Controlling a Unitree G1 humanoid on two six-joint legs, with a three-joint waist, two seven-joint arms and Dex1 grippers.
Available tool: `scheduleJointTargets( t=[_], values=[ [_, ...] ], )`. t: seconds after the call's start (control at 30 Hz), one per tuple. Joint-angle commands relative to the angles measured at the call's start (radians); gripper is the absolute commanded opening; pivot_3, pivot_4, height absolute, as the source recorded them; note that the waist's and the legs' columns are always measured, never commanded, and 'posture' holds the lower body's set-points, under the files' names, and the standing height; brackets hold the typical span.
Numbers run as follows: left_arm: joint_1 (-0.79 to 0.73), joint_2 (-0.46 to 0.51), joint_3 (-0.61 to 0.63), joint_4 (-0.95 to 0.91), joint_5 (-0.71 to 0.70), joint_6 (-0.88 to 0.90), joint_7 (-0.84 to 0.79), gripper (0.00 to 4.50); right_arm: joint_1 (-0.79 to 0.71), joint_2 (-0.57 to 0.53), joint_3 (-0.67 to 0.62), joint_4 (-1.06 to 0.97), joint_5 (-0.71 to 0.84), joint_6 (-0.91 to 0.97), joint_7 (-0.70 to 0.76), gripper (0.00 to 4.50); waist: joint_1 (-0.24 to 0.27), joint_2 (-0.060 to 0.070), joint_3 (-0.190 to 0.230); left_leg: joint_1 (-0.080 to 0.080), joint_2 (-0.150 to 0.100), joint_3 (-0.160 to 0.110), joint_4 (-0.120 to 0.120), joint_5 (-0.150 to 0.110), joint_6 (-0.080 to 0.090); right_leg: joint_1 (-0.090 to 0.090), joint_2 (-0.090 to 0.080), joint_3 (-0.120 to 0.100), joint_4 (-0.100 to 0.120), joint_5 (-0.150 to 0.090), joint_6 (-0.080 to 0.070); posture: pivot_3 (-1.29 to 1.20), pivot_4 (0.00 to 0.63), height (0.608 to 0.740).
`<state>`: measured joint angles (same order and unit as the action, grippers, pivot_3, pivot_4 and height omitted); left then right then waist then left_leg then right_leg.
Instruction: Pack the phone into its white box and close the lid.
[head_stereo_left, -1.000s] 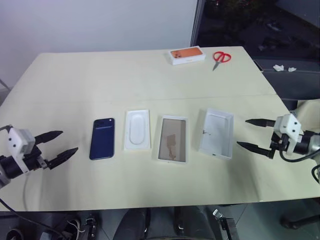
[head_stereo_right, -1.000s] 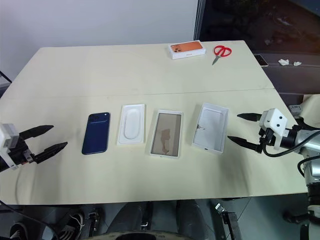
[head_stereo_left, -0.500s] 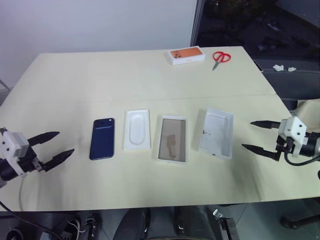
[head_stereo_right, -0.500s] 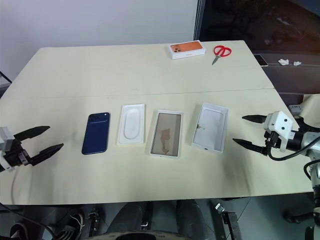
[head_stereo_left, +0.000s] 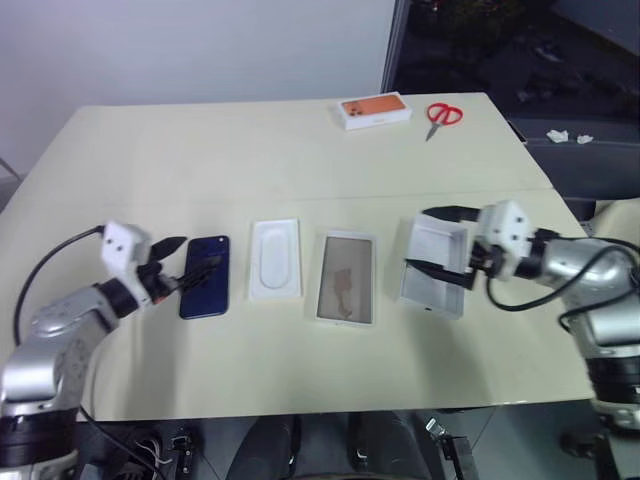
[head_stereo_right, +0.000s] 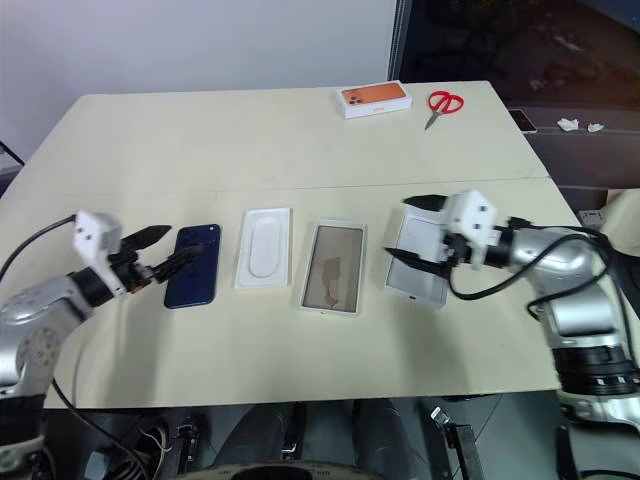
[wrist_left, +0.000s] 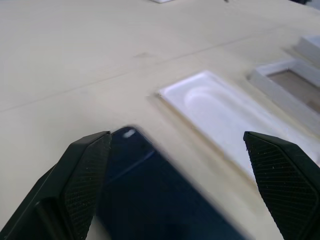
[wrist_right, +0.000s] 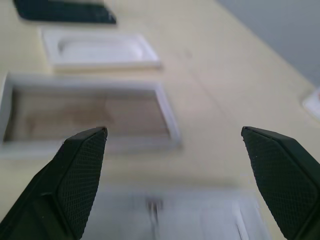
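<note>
4 flat items lie in a row across the near half of the table (head_stereo_left: 300, 150). From the robot's left: the phone (head_stereo_left: 205, 276), back up with its camera cluster at the far end; a thin white insert (head_stereo_left: 274, 259) with a rounded recess; the white box (head_stereo_left: 346, 278) showing its tan floor; and the lid (head_stereo_left: 434, 266), plain white inside facing up. Narrow strips of bare tabletop separate them; none touch.

At 12 o'clock from the white box, near the far edge, sits a white box with an orange top (head_stereo_left: 374, 111), with red-handled scissors (head_stereo_left: 441, 116) just beside it at its 3 o'clock. Both are well apart from the row.

The left gripper (head_stereo_left: 183, 264) hovers at the phone's 9 o'clock edge, jaws spread wide and holding nothing; in the left wrist view the phone's corner lies between the 2 black fingers (wrist_left: 82, 175), with the insert beyond. The right gripper (head_stereo_left: 440, 240) hangs over the lid, jaws likewise released and empty, one finger past the lid's far end, the other over its near part.

Open tabletop runs along the near edge in front of the row, and across the broad far half.

Compared with 1 second ago, both arms have swung inward from the table's side edges, at 9 and 3 o'clock, to the row's end items. The 4 items themselves have not shifted.
</note>
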<state>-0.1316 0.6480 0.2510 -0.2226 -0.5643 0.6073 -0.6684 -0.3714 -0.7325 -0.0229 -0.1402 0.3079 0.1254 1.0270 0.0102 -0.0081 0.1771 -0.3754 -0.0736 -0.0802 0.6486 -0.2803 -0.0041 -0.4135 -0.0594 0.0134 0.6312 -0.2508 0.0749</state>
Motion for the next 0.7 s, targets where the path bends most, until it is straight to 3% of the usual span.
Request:
scheduleJointTargets(
  t=[0.03, 0.3, 0.7],
  values=[
    [-0.061, -0.040, -0.023, -0.024, -0.009, 0.135, 0.125, 4.46, -0.038, 0.021, 0.014, -0.062, 0.000, 0.056, -0.049, 4.50, 0.002, 0.000, 0.000, 0.000, 0.000, 0.000, 0.000, 0.000, 0.000, 0.000, 0.000, 0.000, 0.000, 0.000, 0.000, 0.00, 0.150, 0.740],
    [-0.247, -0.226, 0.003, 0.030, -0.096, 0.456, 0.357, 4.46, -0.055, 0.028, 0.046, -0.024, -0.053, 0.007, -0.058, 4.50, 0.001, -0.001, 0.000, -0.001, -0.003, -0.001, 0.001, 0.000, 0.000, 0.000, -0.001, 0.000, 0.000, 0.002, 0.002, 0.00, 0.150, 0.740],
    [-0.285, -0.302, -0.013, 0.058, -0.104, 0.620, 0.436, 4.46, -0.041, 0.037, 0.042, -0.025, -0.069, -0.012, -0.069, 4.50, 0.001, -0.001, 0.000, 0.001, -0.002, -0.001, 0.001, 0.001, -0.002, 0.001, 0.000, 0.000, 0.002, 0.002, 0.003, 0.00, 0.150, 0.740]
  ],
)
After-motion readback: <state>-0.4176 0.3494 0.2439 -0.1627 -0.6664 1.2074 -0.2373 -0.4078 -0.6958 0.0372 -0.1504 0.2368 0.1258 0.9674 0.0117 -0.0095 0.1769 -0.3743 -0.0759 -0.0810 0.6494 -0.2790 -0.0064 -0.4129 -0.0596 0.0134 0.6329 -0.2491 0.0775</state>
